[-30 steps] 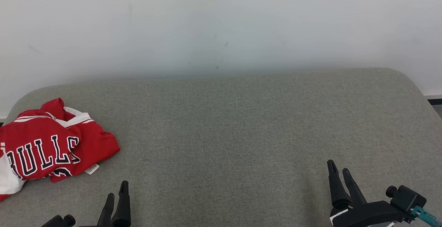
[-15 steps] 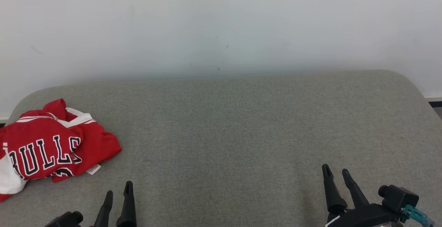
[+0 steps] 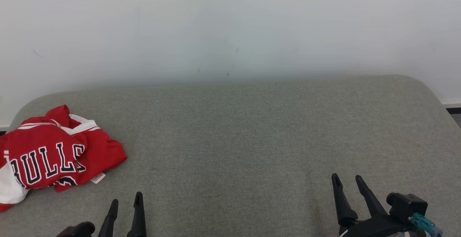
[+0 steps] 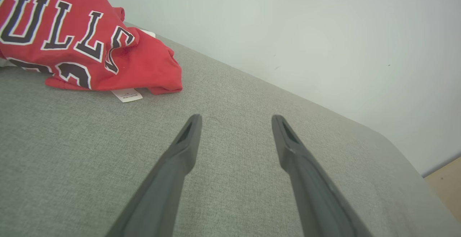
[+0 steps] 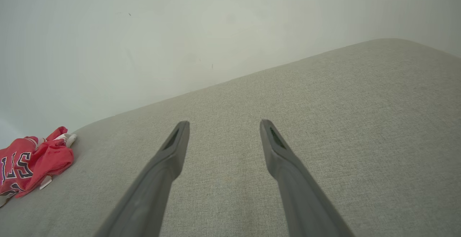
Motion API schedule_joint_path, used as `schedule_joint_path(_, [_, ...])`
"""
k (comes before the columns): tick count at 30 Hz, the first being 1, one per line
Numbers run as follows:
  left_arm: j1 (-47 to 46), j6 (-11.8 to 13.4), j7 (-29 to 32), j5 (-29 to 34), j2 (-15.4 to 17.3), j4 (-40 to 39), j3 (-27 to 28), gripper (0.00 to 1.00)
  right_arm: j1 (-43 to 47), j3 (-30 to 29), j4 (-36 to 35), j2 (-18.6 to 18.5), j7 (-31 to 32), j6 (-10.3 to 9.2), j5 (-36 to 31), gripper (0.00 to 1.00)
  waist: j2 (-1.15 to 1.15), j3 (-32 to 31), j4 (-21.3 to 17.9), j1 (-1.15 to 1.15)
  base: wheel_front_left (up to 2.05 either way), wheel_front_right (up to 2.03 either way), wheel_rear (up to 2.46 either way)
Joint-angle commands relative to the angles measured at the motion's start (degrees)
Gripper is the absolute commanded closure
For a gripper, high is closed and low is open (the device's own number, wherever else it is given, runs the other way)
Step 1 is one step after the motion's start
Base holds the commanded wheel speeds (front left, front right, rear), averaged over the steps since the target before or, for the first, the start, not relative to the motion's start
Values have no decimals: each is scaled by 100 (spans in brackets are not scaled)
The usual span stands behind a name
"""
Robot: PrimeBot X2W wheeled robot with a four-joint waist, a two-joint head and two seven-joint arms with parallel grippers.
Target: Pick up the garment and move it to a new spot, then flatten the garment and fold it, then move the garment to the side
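The garment (image 3: 54,156) is a crumpled red jersey with black-and-white lettering and white trim, lying at the far left of the grey surface (image 3: 252,129). In the left wrist view the garment (image 4: 79,39) fills the upper left, a white tag (image 4: 126,95) poking out beneath it. It appears small at the left edge of the right wrist view (image 5: 28,163). My left gripper (image 3: 126,202) stands open at the lower left, a short way right of and nearer than the jersey, holding nothing. At the lower right my right gripper (image 3: 348,181) is open and empty.
A pale wall (image 3: 230,28) rises straight behind the grey cushioned surface. The surface's rounded right corner (image 3: 428,85) drops off toward a dark floor strip. Bare grey fabric stretches between the two grippers.
Both grippers have slid lower in the head view and the left one has shifted slightly right. The whole picture has drifted down a little, so the camera moved. The jersey lies as before.
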Motion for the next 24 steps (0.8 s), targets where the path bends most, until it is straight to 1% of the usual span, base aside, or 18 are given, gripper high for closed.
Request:
schedule_joint_path(1, [12,22,-55,128,36,-45,-6,0,8,18,-58,-30,-44,-8,-142,0,0,-5,0,0,0,0,0])
schedule_joint_path(19, [134,82,-289,1060,48,33,-74,0,135,88,-19,-33,-134,-9,-945,0,0,-118,3,0,0,0,0])
schedule_joint_path(24, [169,82,-332,1221,51,45,-92,0,152,119,-26,-34,-155,-10,-1109,0,0,-145,1,0,0,0,0])
